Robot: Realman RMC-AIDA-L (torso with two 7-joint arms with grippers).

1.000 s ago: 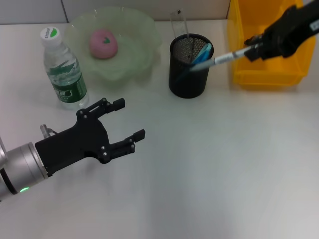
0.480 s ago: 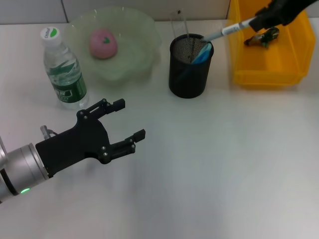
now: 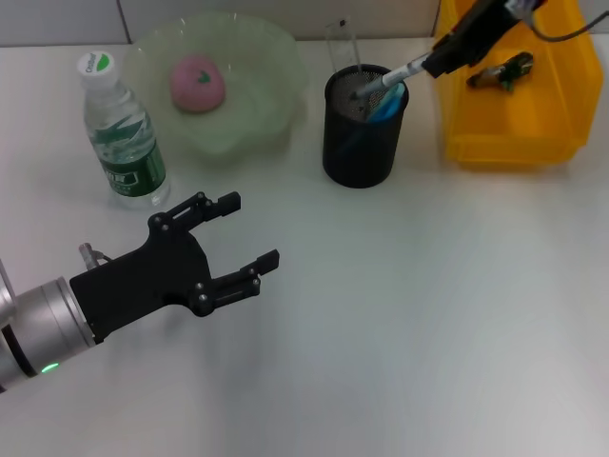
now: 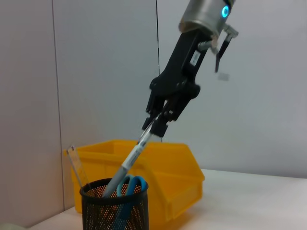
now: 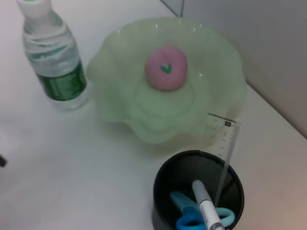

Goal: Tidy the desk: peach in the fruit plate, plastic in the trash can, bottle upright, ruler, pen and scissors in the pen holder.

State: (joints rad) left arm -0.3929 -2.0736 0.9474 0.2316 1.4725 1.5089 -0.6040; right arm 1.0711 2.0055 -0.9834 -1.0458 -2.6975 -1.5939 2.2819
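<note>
Pen: the pen (image 3: 392,76) is tilted, not straight up. Its long line runs from the right gripper down into the pen holder. The low tip is inside the cup. The top end points up and away toward the yellow bin.
Right gripper: the right gripper (image 3: 440,59) is up above the pen holder, over the edge of the yellow bin. Its fingers are pinched together on the top end of the pen. The left wrist view shows this well (image 4: 156,125).
Pen holder: the black mesh pen holder (image 3: 362,143) stands on the table between the fruit plate and the yellow bin.
Scissors: the blue-handled scissors (image 3: 385,103) sit in the pen holder, handles up.
Ruler: the clear ruler (image 3: 341,46) stands in the pen holder and leans on its far rim.
Peach: the pink peach (image 3: 197,82) lies in the middle of the green fruit plate (image 3: 271,57).
Bottle: the water bottle (image 3: 121,138) stands upright, just beside the fruit plate, cap on top.
Yellow bin: the yellow bin (image 3: 514,143) is just beside the pen holder. A small dark thing (image 3: 500,72) lies inside it; I cannot tell what it is.
Left gripper: the left gripper (image 3: 249,233) hangs low over the near table, well apart from the pen holder. Its fingers are spread apart and hold nothing.
Table: the white table (image 3: 428,324) holds all of it.
</note>
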